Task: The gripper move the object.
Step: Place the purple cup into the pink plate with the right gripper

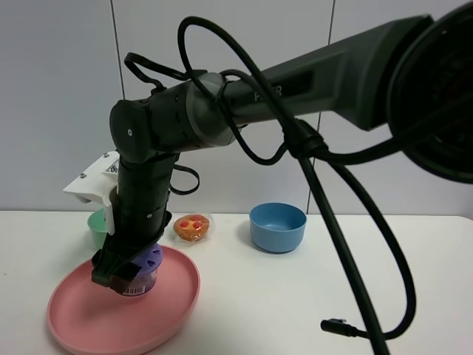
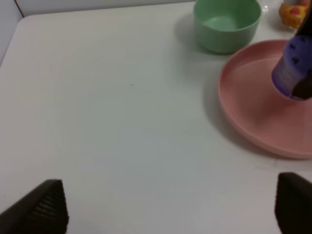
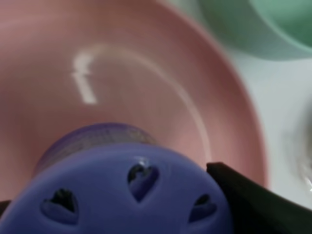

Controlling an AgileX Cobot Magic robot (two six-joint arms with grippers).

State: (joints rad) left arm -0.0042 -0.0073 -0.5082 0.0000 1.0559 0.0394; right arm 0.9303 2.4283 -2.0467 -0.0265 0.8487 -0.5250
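Exterior high view: the right end effector [image 1: 122, 272] squeezes the little purple jar [image 1: 144, 268] with heart holes in its lid. The jar is at the pink plate's [image 1: 81, 325] 1 o'clock part; I cannot tell if it touches. A green bowl [image 1: 96, 222] sits at the plate's 11 o'clock. The left end effector [image 2: 165, 209] is spread wide above the white table [image 2: 122, 122].

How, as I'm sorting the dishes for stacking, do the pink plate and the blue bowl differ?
The pink plate is wide and shallow; the blue bowl is narrower and deep. The plate has the lilac-lidded jar over it; the bowl looks empty. In the exterior view the plate lies nearer, the bowl farther back. Both are round, plain and on the white table.
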